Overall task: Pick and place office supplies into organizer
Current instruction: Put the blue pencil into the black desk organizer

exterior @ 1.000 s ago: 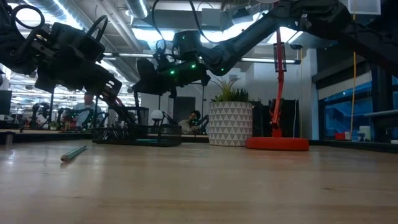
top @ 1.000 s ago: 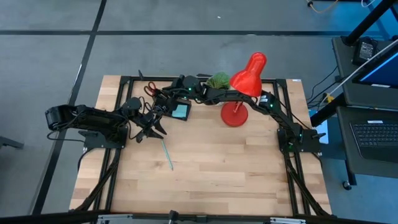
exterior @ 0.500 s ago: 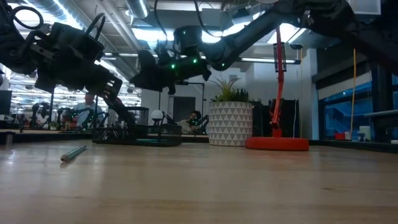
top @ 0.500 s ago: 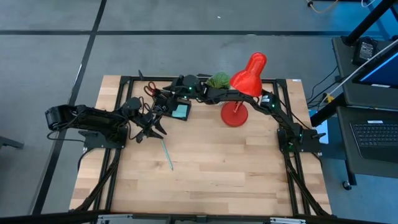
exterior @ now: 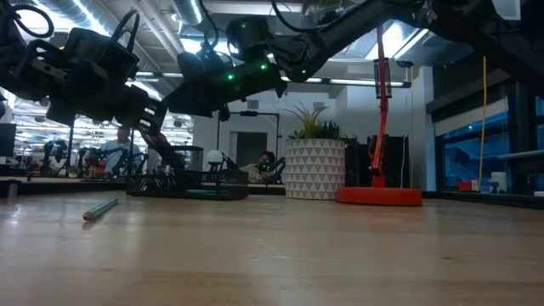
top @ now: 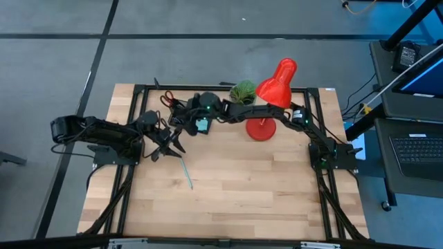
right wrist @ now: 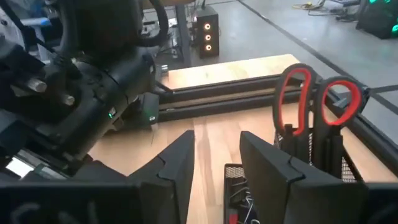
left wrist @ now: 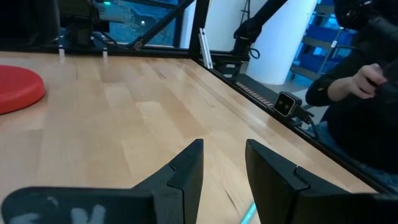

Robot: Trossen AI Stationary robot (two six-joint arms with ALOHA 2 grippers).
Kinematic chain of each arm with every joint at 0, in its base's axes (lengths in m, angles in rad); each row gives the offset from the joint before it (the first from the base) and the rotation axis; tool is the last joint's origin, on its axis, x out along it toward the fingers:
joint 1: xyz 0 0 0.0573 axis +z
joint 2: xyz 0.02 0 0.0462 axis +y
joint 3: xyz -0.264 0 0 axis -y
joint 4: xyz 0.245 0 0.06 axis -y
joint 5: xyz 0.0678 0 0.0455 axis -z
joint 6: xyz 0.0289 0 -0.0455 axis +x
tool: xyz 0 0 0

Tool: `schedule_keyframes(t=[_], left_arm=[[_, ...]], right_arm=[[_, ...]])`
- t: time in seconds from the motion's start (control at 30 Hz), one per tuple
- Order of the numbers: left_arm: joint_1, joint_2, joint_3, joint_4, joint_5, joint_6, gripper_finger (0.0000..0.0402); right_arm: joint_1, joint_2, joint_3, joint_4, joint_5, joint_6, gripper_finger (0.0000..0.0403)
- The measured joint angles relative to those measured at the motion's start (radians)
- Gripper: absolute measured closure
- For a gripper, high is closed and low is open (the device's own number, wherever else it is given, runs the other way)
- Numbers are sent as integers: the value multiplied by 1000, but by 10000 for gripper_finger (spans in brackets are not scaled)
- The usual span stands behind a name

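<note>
A: Where is the right gripper (top: pixel 181 122)?
B: Over the far left part of the table (top: pixel 263 187), above the organizer (top: pixel 197 124). In the right wrist view its fingers (right wrist: pixel 172 163) stand apart with bare wood between them — released, grasping nothing.

A: And the organizer itself?
B: A black mesh box near the far edge, just left of the lamp (top: pixel 271 93) and the plant (top: pixel 243 89). The scissors (right wrist: pixel 314 99) stand upright in one compartment, red handles up. A lower compartment holds small dark clips (right wrist: pixel 242 198) and a red bit; I cannot tell more of them. From above, something light blue shows in the box, mostly under the arm.

A: The left gripper (top: pixel 166 142)?
B: At the table's left side, near the organizer but apart from it. In the left wrist view its fingers (left wrist: pixel 186 171) are parted, nothing between them, only table beyond.

A: Anything still lying loose?
B: The pencil (top: pixel 187 171) — teal, flat on the wood, just in front of the left gripper and clear of the organizer. The low view shows it at the left (exterior: pixel 100 208).

A: Any writing to read?
B: Pale marks on the left gripper's body in its wrist view, too faint to read. No brand that I can make out.
</note>
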Motion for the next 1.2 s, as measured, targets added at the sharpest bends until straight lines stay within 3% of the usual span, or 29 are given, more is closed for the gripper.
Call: schedule_keyframes(t=[0.27,0.47,0.6,0.83,1.03,1.2], left_arm=[[-51,0,0,1,-71,2,288],[-57,0,0,2,-76,-13,288],[-56,0,0,3,-79,9,288],[-56,0,0,10,-82,39,288],[-57,0,0,9,-79,165,288],[-57,0,0,-23,-79,178,288]], right_arm=[[36,-12,0,-19,57,-96,271],[38,-130,-69,-91,50,-122,271],[54,-248,-261,-14,45,-125,271],[101,-476,-685,387,45,-106,271],[147,-611,-872,424,42,-36,271],[184,-678,-971,407,28,33,271]])
